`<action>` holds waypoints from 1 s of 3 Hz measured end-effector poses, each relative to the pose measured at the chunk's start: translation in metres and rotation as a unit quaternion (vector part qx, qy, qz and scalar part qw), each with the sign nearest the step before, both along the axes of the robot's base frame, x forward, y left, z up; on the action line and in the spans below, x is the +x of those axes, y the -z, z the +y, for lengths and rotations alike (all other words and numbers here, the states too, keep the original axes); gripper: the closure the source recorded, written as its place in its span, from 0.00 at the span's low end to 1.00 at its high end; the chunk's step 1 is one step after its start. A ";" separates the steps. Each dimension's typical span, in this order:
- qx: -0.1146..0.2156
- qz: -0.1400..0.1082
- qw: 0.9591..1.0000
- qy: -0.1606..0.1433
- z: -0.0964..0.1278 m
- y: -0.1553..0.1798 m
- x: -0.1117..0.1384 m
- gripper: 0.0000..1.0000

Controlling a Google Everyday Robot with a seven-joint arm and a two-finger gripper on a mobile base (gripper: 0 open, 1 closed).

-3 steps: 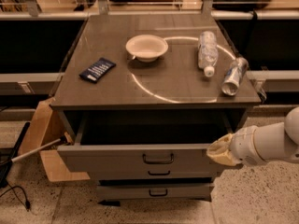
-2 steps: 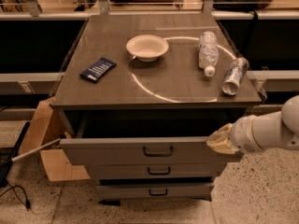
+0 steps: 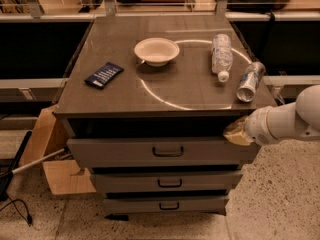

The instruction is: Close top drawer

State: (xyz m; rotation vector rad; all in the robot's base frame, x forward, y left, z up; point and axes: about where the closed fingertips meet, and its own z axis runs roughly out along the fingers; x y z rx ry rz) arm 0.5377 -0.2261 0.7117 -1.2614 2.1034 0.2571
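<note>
The top drawer (image 3: pixel 120 153) has a flat grey front with a small black centre handle (image 3: pixel 168 151). It sticks out a short way from under the counter top, with a dark gap above its front. My gripper (image 3: pixel 237 133) is at the right end of the drawer front, at its top edge, on the white arm (image 3: pixel 290 119) that comes in from the right. Two narrower grey drawers (image 3: pixel 167 182) sit below.
On the counter top (image 3: pixel 190 84) lie a white bowl (image 3: pixel 156 51), a dark blue packet (image 3: pixel 104 74), a clear plastic bottle (image 3: pixel 221 55) and a can on its side (image 3: pixel 249 81). A cardboard box (image 3: pixel 45 156) and a white stick (image 3: pixel 35 162) lie left of the cabinet.
The top drawer has slid inward, so less of its box shows. My gripper has moved back toward the cabinet along with the drawer's right end.
</note>
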 end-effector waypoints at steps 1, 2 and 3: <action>0.003 -0.001 1.000 0.002 0.001 0.000 -0.010 1.00; 0.005 -0.001 1.000 0.002 0.001 -0.001 -0.023 1.00; 0.006 0.003 1.000 0.000 0.001 0.001 -0.031 1.00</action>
